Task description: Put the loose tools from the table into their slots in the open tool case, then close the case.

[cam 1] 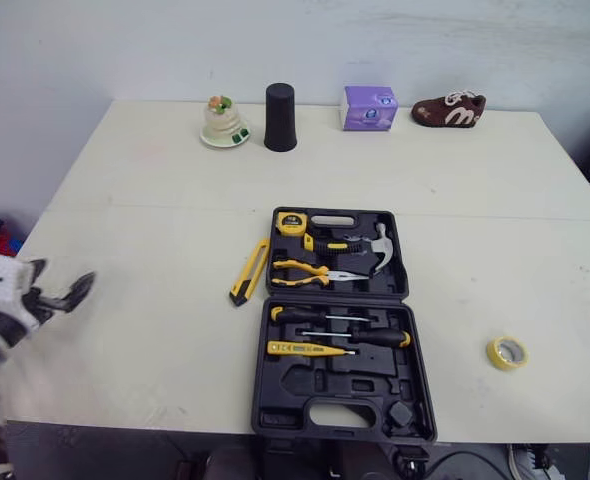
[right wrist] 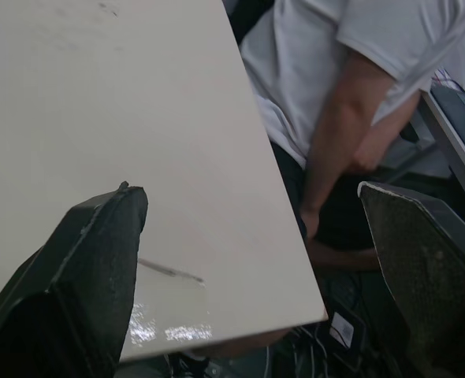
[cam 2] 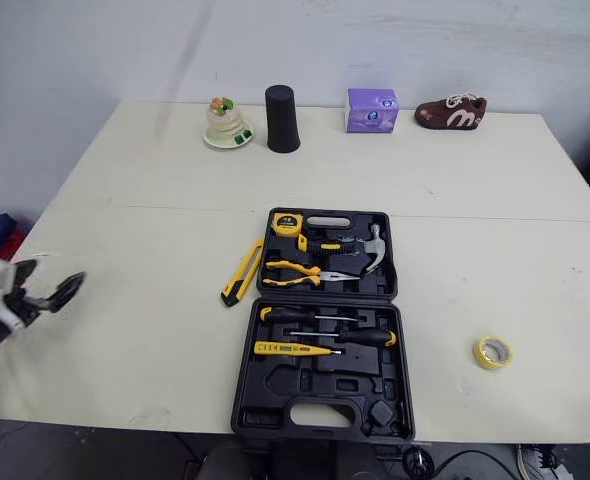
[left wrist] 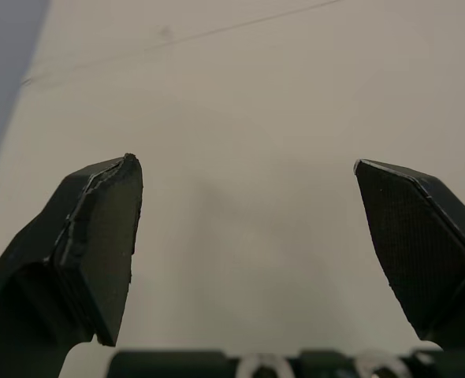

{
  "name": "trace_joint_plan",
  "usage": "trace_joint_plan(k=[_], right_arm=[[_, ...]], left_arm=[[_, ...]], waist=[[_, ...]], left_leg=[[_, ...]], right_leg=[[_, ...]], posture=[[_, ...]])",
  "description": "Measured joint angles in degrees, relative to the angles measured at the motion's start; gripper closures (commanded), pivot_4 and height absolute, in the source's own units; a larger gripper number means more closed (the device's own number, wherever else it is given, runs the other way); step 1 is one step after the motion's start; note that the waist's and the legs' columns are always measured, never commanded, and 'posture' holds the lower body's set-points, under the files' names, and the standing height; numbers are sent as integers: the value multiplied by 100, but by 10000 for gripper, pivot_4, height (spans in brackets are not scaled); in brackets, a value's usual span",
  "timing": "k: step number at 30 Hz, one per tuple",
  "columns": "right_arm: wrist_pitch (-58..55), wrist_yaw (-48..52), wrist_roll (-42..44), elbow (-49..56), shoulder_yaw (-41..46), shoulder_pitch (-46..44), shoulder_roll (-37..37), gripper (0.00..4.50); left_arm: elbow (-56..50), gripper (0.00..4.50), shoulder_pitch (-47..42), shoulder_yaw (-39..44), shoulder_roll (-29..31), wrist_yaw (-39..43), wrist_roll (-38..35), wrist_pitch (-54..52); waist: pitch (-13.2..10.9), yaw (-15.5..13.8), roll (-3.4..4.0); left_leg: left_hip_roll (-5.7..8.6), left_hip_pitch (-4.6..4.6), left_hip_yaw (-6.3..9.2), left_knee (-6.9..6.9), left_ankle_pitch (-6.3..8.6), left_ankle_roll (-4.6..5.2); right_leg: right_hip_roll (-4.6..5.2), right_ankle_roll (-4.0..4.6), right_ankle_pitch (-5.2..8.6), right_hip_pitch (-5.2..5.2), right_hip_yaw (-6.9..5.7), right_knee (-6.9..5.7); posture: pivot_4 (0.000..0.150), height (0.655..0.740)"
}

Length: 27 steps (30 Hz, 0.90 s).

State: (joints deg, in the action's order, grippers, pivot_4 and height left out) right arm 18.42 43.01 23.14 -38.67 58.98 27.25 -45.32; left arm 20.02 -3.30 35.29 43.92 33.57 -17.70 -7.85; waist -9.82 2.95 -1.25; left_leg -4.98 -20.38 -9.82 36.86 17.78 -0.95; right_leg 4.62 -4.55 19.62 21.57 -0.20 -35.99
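The left end effector (cam 2: 49, 282) hangs with its fingers spread, low over the counter (cam 2: 135, 240) near its edge. Well to its right lies the yellow utility knife (cam 2: 243, 272), just beyond that the open tool case (cam 2: 275, 385), and farthest off the tape roll (cam 2: 492, 352).

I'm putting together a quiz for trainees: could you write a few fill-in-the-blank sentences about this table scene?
The utility knife lies on the table just ____ of the tool case. The tape roll, right of the case, is ____ in colour. The left gripper is ____, holding nothing.
Missing words: left; yellow; open.
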Motion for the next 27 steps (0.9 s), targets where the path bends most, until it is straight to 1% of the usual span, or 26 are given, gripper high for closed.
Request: trace_joint_plan(k=[2, 4, 8, 9, 10, 11, 14, 15, 18, 20, 24, 26, 27], right_arm=[[-65, -128, 16, -40, 0, -44, -43, 0], [-83, -140, 22, -53, -32, -181, -125, 0], [-70, -73, 22, 18, -278, -470, -244, 0], [-119, 118, 103, 198, -408, -587, -236, 0], [-185, 291, 205, 420, -515, -672, -217, 0], [-330, 527, 410, 773, -644, -809, -174, 0], [-765, 915, 790, 1693, -978, -995, -165, 0], [-910, 975, 850, 1972, -1098, -1038, -165, 0], [-1291, 1171, 983, 2986, -1651, -1160, -166, 0], [-1481, 1342, 1096, 3648, -1969, -1241, -166, 0], [-1801, 1504, 1253, 4785, -2571, -1431, -165, 0], [-1873, 1534, 1237, 5086, -2889, -1575, -154, 0], [-1916, 1519, 1215, 5169, -3013, -1643, -124, 0]], left_arm=[[126, 301, 23, 242, 4, -200, -62, -248], [104, 301, 1, 250, 4, -269, -115, -424], [-220, 301, -101, -108, 6, -139, -109, -579], [-488, 301, -114, -288, 7, 20, -119, -656], [-695, 301, -168, -453, 7, 141, -130, -685], [-967, 301, -248, -660, 18, 263, -132, -707], [-1577, 301, -402, -1199, 68, 497, -83, -758], [-1722, 301, -412, -1337, 111, 581, -76, -824], [-2276, 301, -423, -1896, 212, 907, -79, -1188], [-2658, 301, -497, -2288, 239, 1021, -87, -1559], [-3039, 301, -938, -2710, 287, 934, -106, -2594], [-3267, 301, -1232, -2914, 134, 749, -160, -3177], [-3386, 301, -1349, -2994, -9, 612, -229, -3534]], waist=[[-1, 21, -1], [-1, 36, -1], [-1, 39, -2], [-1, 45, -2], [-1, 44, -1], [-2, 41, 1], [0, 45, 16], [0, 46, 17], [-2, 39, 18], [-7, 10, 23], [-8, -52, 20], [-9, -114, 22], [-9, -145, 22]], left_leg=[[-1, 0, 1, 1, 3, 6], [0, 4, -1, 2, 2, 11], [1, 5, -3, 2, -7, 9], [1, 5, -3, 2, -9, 6], [1, 4, -4, 2, -9, 4], [1, 4, -5, 1, -10, 3], [2, 6, -16, -14, -15, -6], [2, 6, -19, -27, -26, -24], [6, 5, -22, -59, -33, -26], [8, -2, -24, -64, -47, -3], [21, -37, -25, -51, -48, -3], [27, -86, -25, -16, -50, 3], [21, -96, -24, 17, -50, 6]], right_leg=[[0, 0, 0, 0, 0, 0], [0, 1, 0, -4, 1, 0], [-2, 3, -1, -6, 2, 0], [-6, -7, -7, -6, 3, -1], [-6, -37, -23, -6, 4, -2], [-10, -44, -27, -6, 5, -1], [-17, -47, -28, -2, 20, 6], [-19, -45, -27, 3, 23, 10], [-24, -44, -25, 15, 27, 27], [-30, -47, -21, 25, 30, 32], [-51, -48, -21, 60, 33, 24], [-77, -51, -22, 102, 37, 0], [-89, -53, -24, 101, 40, -4]], posture=[[1500, 7400], [1500, 7400], [1500, 7400], [1500, 7400], [1500, 7400], [1500, 7400], [1500, 7400], [1500, 7400], [1500, 7400], [1500, 7400], [1500, 7400], [1500, 7400], [1500, 7400]])
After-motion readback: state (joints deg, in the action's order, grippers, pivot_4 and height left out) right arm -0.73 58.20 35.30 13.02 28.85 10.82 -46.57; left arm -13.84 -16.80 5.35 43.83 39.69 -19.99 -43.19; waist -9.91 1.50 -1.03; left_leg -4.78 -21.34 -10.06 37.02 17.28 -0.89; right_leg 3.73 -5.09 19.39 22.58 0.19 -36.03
